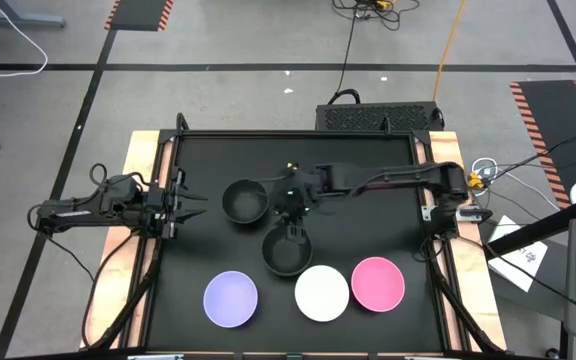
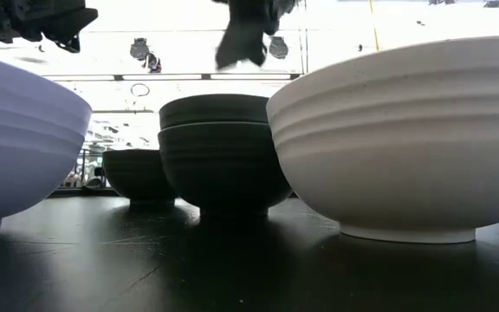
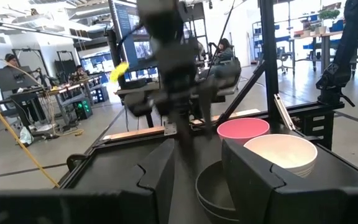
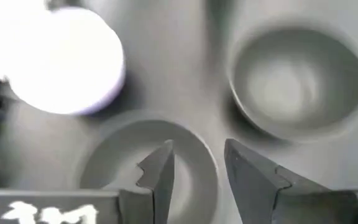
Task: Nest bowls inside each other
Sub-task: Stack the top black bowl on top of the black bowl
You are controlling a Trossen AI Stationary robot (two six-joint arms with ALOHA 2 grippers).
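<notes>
right pincer, jaws apart, hangs over two nested black bowls; third black bowl sits apart, probably next; left pincer waits, partly apart

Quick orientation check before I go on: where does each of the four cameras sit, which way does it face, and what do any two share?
High: overhead, straight down; both arms, right gripper above the nested black bowls.
Low: table height, level; white bowl nearest.
Left wrist: forward past its own fingers toward the right arm.
Right wrist: down past its open fingers.
Shared: the nested black bowls, in all four.
</notes>
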